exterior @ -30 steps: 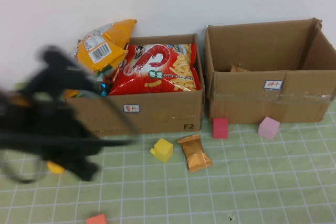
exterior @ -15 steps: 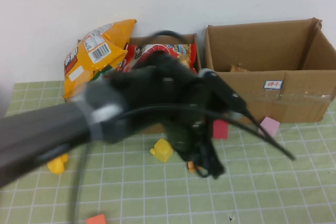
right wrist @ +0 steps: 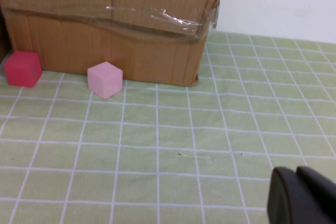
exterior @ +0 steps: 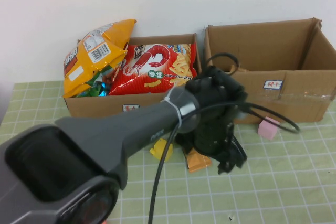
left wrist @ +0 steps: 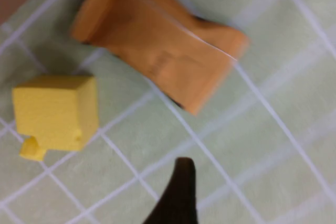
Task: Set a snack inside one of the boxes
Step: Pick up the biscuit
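Left arm has swung in from the tabletop's left edge over the last second and now reaches across the middle; left hand (exterior: 227, 157) hangs low right over the orange snack pack (exterior: 198, 159), which lies flat on the tabletop just in front of the gap between the two boxes. Pack hasn't shifted, so this reads as pre-grasp, nothing lifted yet. Left wrist view shows the pack (left wrist: 157, 40) uncovered with one dark fingertip (left wrist: 178, 192) beside it, not touching; that hand is fully open. Right hand (right wrist: 302, 195) sits parked well above the tabletop near its right edge with its fingers closed together, holding nothing. Left box (exterior: 84, 106) already stuffed with chip bags (exterior: 157, 69), right box (exterior: 294, 85) mostly empty, so probably the easier drop. Clutter: yellow block (exterior: 160, 149) just beside the pack is the likely nuisance for finger placement; pink block (exterior: 268, 128) and red block (right wrist: 22, 68) sit against the right box front, clear of the pick.
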### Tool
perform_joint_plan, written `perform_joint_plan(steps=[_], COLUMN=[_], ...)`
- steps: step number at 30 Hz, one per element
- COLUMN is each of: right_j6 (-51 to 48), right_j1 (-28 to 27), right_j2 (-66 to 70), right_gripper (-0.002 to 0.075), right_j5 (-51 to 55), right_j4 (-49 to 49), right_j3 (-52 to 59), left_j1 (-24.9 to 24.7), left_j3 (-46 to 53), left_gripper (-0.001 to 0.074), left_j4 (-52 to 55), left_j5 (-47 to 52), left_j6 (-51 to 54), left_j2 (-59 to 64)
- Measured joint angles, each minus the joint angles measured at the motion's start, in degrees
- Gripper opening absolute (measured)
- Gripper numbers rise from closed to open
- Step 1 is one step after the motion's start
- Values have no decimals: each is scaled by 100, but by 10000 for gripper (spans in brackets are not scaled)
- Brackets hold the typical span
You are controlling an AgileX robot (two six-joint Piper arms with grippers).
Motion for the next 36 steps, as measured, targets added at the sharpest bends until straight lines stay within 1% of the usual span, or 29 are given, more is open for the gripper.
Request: perform_joint_plan(steps=[3,6,9,16,27,29,31,32,34,36], right_j6=[-9,-9,-9,-9,-9,-9,-9,-9,-9,-9], right_j1=[0,0,0,0,0,0,0,0,0,0], right_j2=[0,0,0,0,0,0,0,0,0,0], right_gripper=[-1,-1,-1,-1,-1,-1,-1,-1,-1,-1], right_j5=[0,0,0,0,0,0,0,0,0,0], right_j4=[0,-10,-10,-10,-10,-10,-10,-10,-10,-10], right_j3=[0,0,0,0,0,0,0,0,0,0], left_j1=[263,515,661,661,661,661,661,661,661,661], left_j3=[-119,-133,-133,-146,-193,-193,-204,-204,-204,-204], left_gripper=[680,671,650,628,622,589,503,443,295,167], left_j4=[-99,-345,-574,-666,-538,-515,-484,-472,-458,-436], left_j5=[-199,-502,-856,-1380,-1268,-1242,-1200,-1189,-1098,-977], left_j6=[-655,-1090,-1203,-1445,-1596,-1596,-1596,-1596,-1536,-1400], left_j2=[240,378,489,784,1066,1066,1066,1066,1066,1066])
